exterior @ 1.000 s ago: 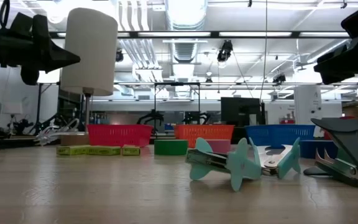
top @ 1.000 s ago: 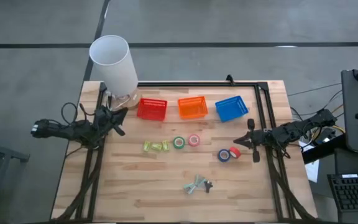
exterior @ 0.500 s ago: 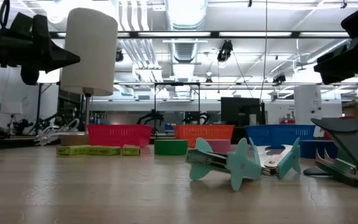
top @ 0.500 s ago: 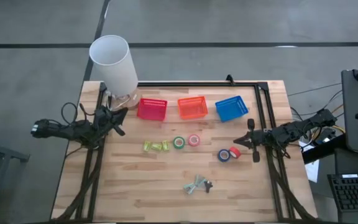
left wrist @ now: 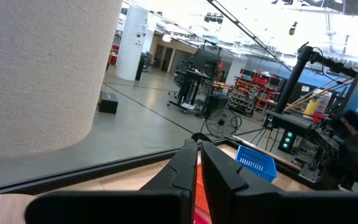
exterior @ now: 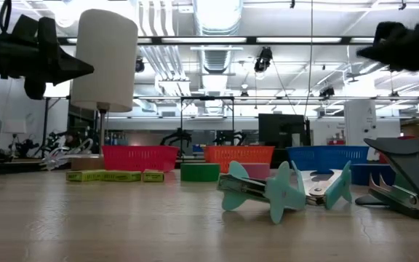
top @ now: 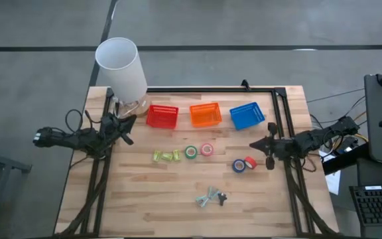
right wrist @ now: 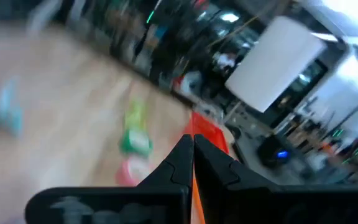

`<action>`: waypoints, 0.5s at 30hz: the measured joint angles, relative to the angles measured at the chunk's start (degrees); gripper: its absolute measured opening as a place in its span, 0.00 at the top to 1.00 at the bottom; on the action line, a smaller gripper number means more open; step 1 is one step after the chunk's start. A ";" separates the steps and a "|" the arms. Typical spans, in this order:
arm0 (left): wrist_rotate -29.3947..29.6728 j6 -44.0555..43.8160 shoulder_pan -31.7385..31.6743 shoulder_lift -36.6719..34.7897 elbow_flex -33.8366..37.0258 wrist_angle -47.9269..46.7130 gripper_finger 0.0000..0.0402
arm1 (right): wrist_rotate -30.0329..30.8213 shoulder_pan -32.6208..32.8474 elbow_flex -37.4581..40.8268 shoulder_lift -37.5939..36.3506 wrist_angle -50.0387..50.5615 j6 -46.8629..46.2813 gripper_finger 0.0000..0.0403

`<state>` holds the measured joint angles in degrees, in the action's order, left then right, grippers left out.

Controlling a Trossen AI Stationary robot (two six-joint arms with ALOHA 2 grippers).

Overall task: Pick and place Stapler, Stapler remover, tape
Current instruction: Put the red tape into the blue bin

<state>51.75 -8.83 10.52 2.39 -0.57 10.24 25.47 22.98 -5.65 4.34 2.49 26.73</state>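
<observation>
Your tape is four little rings mid-table: green roll (top: 191, 152) beside the pink roll (top: 207, 149), and off to the right the blue roll (top: 239, 165) touching the red roll (top: 250, 162). Yellow-green staplers (top: 166, 156) lie beside the green one, teal staple removers (top: 209, 197) nearer the front edge. No readable labels anywhere. Right gripper (top: 254, 146) hangs pinched together just past the red roll; left gripper (top: 132, 119), also together, sits beside the red basket (top: 162, 116).
</observation>
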 joint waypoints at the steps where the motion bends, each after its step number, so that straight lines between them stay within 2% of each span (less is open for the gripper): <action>1: -0.02 -0.01 0.00 0.02 0.00 0.00 0.94 | 0.02 0.00 0.00 0.00 -1.91 -3.95 0.98; 8: 0.00 -0.01 0.00 0.02 0.01 0.00 0.94 | 0.02 0.00 0.00 -0.15 -8.79 -27.19 0.98; 15: -0.01 0.00 0.00 0.01 -0.01 0.00 0.94 | -0.16 0.00 0.00 0.23 -10.40 -39.93 0.98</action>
<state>51.74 -8.83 10.52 2.40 -0.58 10.24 25.31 22.98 -5.65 4.57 -7.91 -13.19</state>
